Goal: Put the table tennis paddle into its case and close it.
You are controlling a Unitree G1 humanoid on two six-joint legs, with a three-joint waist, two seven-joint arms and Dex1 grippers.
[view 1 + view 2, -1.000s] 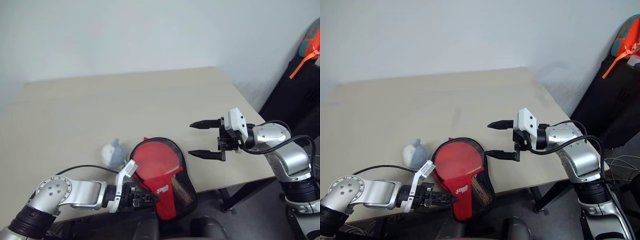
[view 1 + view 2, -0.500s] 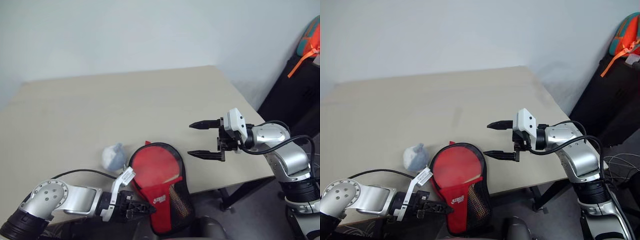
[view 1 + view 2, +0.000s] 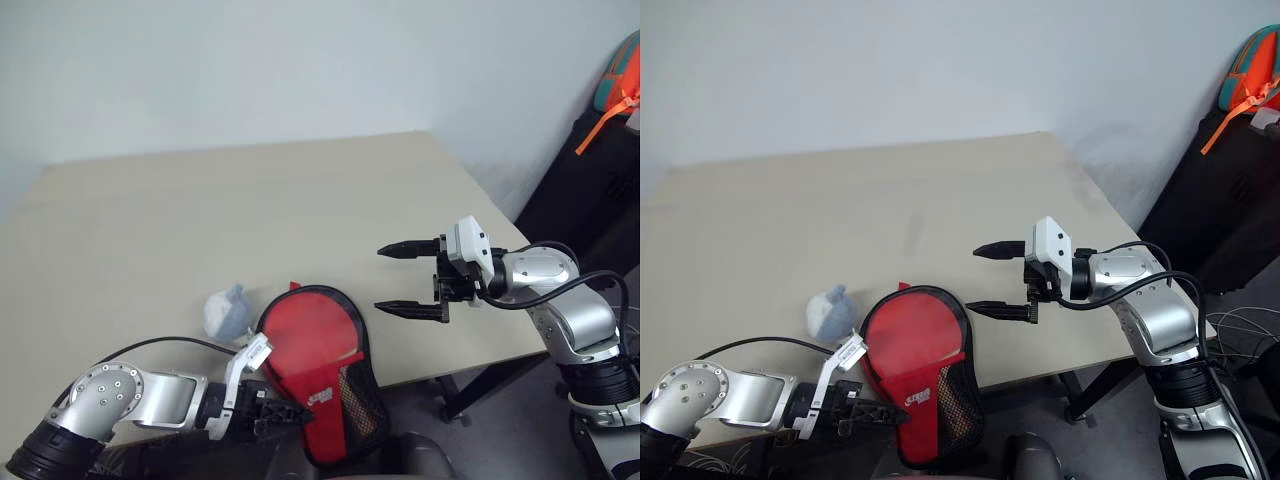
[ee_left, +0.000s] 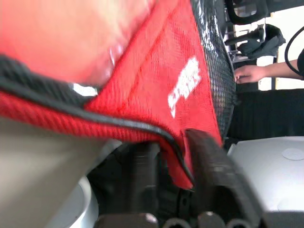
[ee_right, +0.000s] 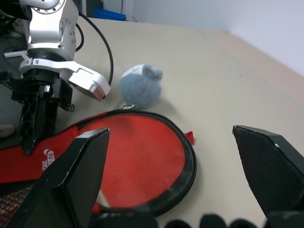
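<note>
The case (image 3: 322, 375) lies at the near edge of the desk (image 3: 250, 210), its round end on the desk and its narrow handle end hanging over the edge. Its red face with the clear panel and the black mesh pocket is up, inside a black zip rim. Through the clear panel a round red face shows; whether that is the paddle, I cannot tell.

The left tool (image 3: 283, 416) sits at the case's handle end, by the desk edge. In the left wrist view the red fabric edge of the case runs between its two black fingers (image 4: 216, 175), one finger on each side of the cloth; whether they press on it or stand slightly apart from it, I cannot tell.

A small whitish wad (image 3: 227, 311) rests on the desk just beside the case, on its left.

The right tool (image 3: 410, 279) hovers above the desk to the right of the case, well apart from it, jaws spread wide with nothing between them.
</note>
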